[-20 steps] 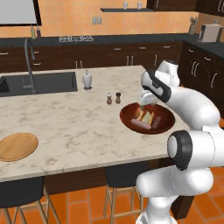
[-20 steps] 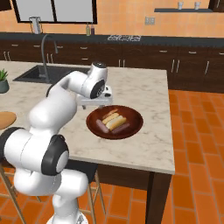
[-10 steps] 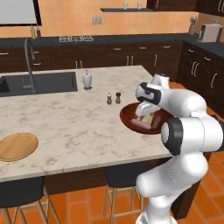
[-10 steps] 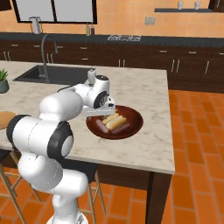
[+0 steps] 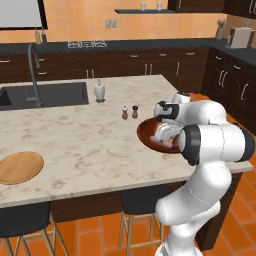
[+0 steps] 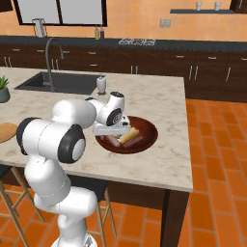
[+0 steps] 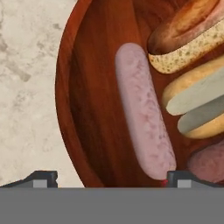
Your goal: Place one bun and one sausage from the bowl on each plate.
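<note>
Dipping lower than a moment ago, the pincer (image 7: 109,177) hangs wide over a pink sausage (image 7: 143,114) in the bowl (image 7: 83,109).

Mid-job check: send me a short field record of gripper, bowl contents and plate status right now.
gripper: open, low over the bowl, fingertips straddling a pale pink sausage
bowl: wide dark red-brown wooden bowl near the counter's right end
contents: two split buns, second sausage at the edge
plate: tan wooden round plate, bare, far left on the counter
</note>
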You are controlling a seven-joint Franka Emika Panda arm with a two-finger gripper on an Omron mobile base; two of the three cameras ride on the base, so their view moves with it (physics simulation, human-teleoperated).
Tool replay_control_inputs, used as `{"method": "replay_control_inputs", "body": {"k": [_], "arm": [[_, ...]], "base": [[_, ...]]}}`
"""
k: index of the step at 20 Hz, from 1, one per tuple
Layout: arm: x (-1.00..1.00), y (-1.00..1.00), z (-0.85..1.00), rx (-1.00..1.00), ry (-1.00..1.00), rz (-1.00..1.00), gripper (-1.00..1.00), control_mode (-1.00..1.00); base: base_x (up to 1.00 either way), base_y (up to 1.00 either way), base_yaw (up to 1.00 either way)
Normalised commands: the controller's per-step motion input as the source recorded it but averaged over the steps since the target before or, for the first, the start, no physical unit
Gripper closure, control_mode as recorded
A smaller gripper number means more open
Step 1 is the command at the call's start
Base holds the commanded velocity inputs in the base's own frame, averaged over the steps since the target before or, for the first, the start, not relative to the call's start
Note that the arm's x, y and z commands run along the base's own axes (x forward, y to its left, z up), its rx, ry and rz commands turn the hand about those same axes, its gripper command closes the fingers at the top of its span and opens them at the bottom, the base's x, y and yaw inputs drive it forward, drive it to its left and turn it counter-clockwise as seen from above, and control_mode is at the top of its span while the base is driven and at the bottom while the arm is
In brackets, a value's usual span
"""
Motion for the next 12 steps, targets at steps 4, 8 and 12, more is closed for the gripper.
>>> {"method": "replay_control_inputs", "body": {"k": [4, 8, 12], "arm": [[0.15, -0.02, -0.15, -0.04, 0.0, 0.0, -1.0, -1.0], [0.21, 0.0, -0.07, -0.09, -0.01, 0.0, -1.0, -1.0], [0.21, 0.0, -0.06, -0.03, -0.06, 0.02, -1.0, -1.0]], "base": [[0.0, 0.0, 0.0], [0.0, 0.0, 0.0], [0.0, 0.0, 0.0]]}}
